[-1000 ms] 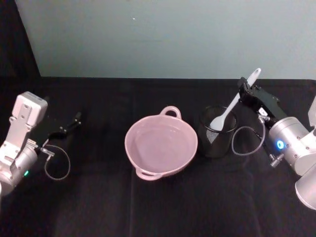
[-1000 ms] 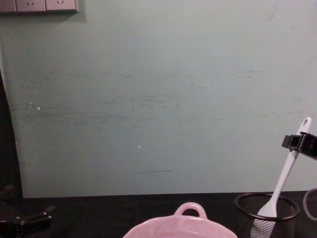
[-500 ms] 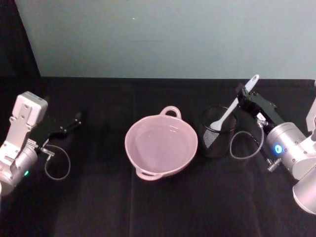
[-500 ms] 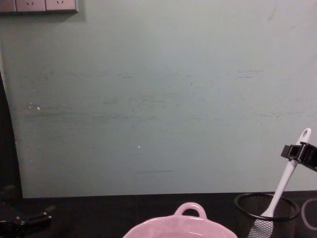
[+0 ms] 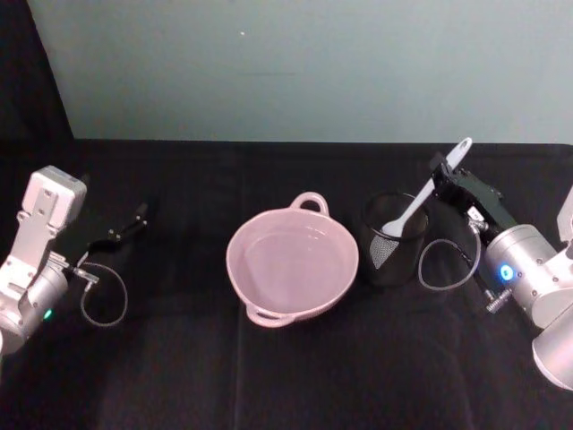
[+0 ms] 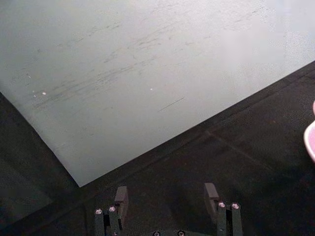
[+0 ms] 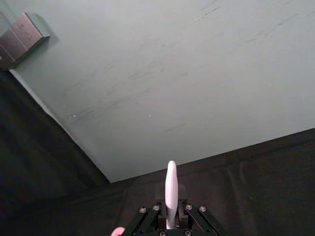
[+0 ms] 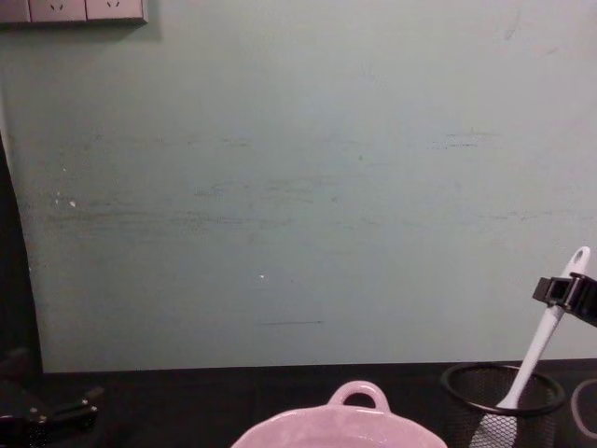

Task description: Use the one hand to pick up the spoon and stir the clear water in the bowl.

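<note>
Two grippers were in frame: the left gripper and the right gripper. One spoon, white. One pink bowl, with two loop handles on its rim, holding one pool of clear water. One black mesh cup. One black table. One wall behind, with one outlet plate at its top corner in the chest view.

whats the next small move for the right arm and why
Probably lower a little further, then let go: the right end effector is shut on the spoon handle, and its blade sits inside the black mesh cup. The spoon is being put back there, not taken toward the pink bowl on the cup's left.
</note>
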`<state>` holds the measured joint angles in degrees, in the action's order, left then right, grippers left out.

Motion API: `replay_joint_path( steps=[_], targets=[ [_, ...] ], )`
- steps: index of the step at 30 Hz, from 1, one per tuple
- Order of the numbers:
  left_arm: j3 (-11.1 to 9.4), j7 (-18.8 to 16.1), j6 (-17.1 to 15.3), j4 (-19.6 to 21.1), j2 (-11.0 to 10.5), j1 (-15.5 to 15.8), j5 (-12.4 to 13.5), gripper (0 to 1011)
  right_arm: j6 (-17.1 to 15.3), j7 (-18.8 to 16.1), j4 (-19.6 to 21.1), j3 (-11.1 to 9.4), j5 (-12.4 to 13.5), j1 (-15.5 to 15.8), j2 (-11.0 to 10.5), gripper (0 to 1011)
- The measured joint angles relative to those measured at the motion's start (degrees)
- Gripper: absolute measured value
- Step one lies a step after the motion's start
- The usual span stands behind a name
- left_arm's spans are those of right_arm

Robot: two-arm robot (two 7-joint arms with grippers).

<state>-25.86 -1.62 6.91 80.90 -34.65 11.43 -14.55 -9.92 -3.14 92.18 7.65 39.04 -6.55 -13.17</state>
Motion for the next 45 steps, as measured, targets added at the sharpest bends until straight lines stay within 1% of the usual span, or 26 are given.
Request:
replay_joint_path(
  steps=[6, 10, 19, 25, 35, 45],
  targets=[
    [0.0, 0.0, 0.0, 0.0, 0.0, 0.0, 0.0, 1011, -0.5, -2.4, -1.5, 0.4, 1.8, -0.9, -1.2, 131],
    [0.0, 0.0, 0.0, 0.0, 0.0, 0.0, 0.0, 1011, -0.5, -3.2, -2.1, 0.7, 2.6, -1.3, -1.9, 131],
    [0.0, 0.0, 0.0, 0.0, 0.0, 0.0, 0.0, 1011, -1.1, -3.2, -2.9, 1.0, 4.4, -1.9, -3.1, 131],
    [0.0, 0.0, 0.0, 0.0, 0.0, 0.0, 0.0, 1011, -0.9, -4.2, -3.6, 1.4, 5.6, -2.5, -4.1, 131],
    [0.0, 0.0, 0.0, 0.0, 0.0, 0.0, 0.0, 1011, -0.5, -6.1, -6.4, 2.7, 7.5, -4.6, -5.6, 131],
    [0.0, 0.0, 0.0, 0.0, 0.0, 0.0, 0.0, 1011, -0.5, -6.8, -8.3, 3.8, 9.1, -6.2, -6.6, 132]
  ],
)
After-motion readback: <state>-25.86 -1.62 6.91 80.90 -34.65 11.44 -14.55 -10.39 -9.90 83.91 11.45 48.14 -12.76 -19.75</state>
